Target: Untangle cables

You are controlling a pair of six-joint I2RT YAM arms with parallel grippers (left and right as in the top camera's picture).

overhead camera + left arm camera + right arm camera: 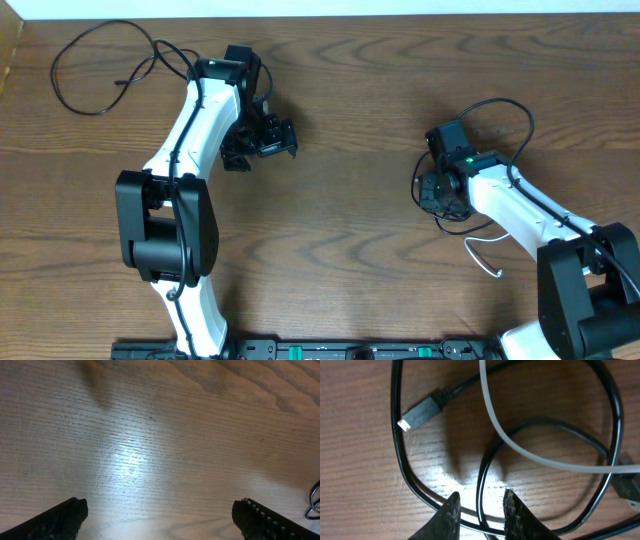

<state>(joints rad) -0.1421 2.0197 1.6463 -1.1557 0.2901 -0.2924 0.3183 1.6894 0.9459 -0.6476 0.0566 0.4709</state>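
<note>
A lone black cable lies in a loose loop well off to the outer side of the left fingers, clear of the others. Those fingers are spread wide over bare table and hold nothing. At the right fingers, which stand narrowly apart, one strand of a second black cable runs up between the tips; the gap looks wider than the strand, so it is straddled rather than pinched. Its plug lies beyond the left tip, and a white cable crosses over its loops beyond the right tip. Both cables look light, limp and smooth, and likely to slide. The firmest hold is probably just behind the plug.
</note>
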